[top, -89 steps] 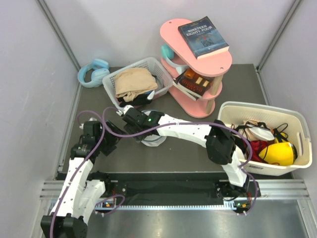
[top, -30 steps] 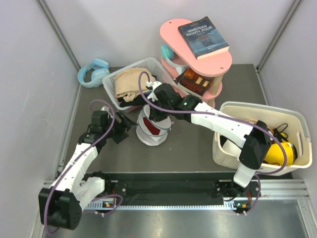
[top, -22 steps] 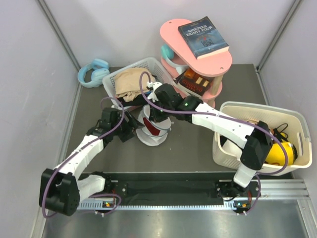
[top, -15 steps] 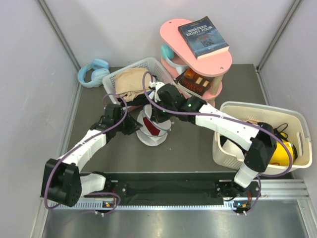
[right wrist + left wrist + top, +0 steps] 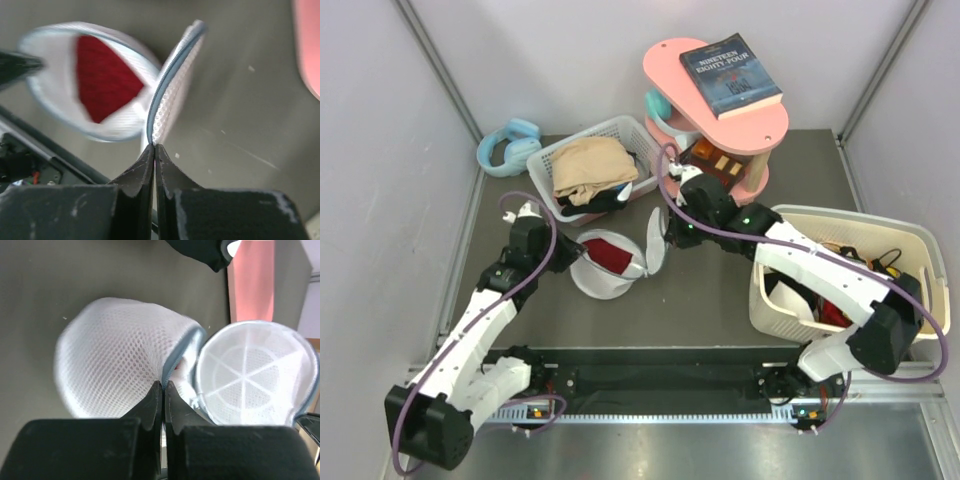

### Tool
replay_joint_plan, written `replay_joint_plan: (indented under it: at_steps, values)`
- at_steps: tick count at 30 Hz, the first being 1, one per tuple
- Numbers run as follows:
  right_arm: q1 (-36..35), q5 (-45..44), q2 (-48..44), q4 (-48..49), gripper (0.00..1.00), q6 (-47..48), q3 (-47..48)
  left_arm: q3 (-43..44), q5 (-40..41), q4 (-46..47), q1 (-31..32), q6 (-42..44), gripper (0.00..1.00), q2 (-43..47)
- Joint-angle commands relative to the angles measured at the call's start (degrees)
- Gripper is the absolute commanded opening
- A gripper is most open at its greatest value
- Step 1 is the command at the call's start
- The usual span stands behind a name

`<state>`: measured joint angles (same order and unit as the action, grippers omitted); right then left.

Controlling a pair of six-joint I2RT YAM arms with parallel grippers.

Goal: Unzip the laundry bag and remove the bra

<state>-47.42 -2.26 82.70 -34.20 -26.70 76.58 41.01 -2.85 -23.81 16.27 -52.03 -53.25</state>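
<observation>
Found the laundry bag (image 5: 595,283) on the table (image 5: 710,300) just in front of the white slatted basket (image 5: 642,138), on its near side. Logged the zipper (image 5: 165,85) as undone. Noted two hinged shells: lower cup (image 5: 110,370) lying mouth-up, lid shell (image 5: 654,250) stood on edge.

Saw the red bra (image 5: 608,252) sitting in the lower cup, exposed and ungripped.

Marked left gripper (image 5: 161,385) pinched closed on the cup's mesh rim, in front of the basket's left end. Marked right gripper (image 5: 154,146) clamped closed on the lid shell's zipper edge, in front of the basket's right end, propping it up.

Judged the unzip step done, or near enough; could not confirm full zipper travel. Left to do: freeing one gripper, reaching into the cup, pinching the bra and lifting it clear. Rated progress at roughly halfway.

Flagged a likely risk: light mesh dragging along with the bra during the pull. Better kept pinned by left gripper.
</observation>
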Motion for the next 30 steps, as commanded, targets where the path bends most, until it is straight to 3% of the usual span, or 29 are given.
replay_joint_plan:
  at_steps: [1, 4, 5, 8, 12, 20, 30]
  values:
    - [1.45, -7.14, -6.39, -4.03, 0.08, -2.57, -4.32, -4.53, -1.62, -2.64, 0.08, 0.09, 0.00, 2.01]
    - [2.07, -10.12, -8.07, -7.54, 0.38, -2.66, -4.42, -6.12, -2.51, -2.64, 0.08, 0.79, 0.00, 3.42]
    - [2.15, -10.83, -8.42, -9.03, 0.54, -2.14, -3.11, -6.12, -2.16, -3.60, 0.08, 1.14, 0.00, 4.64]
    - [2.07, -10.49, -9.13, -9.93, 0.69, 0.84, 0.14, -5.68, 0.46, -7.19, -0.01, 2.28, 0.00, 6.84]
    - [0.75, -0.68, -6.68, -8.00, 0.74, 4.98, 4.19, -6.38, 0.92, -10.45, 0.08, 2.29, 0.00, 8.69]
    - [-9.70, 17.53, 7.82, 4.30, 0.74, 9.81, 9.55, -10.78, 0.74, -13.01, 0.08, -0.88, 0.00, 13.61]
    - [-12.26, 21.25, 26.89, 10.73, 0.72, 12.98, 16.06, -13.68, -0.48, -14.77, 0.08, -4.30, 0.00, 18.19]
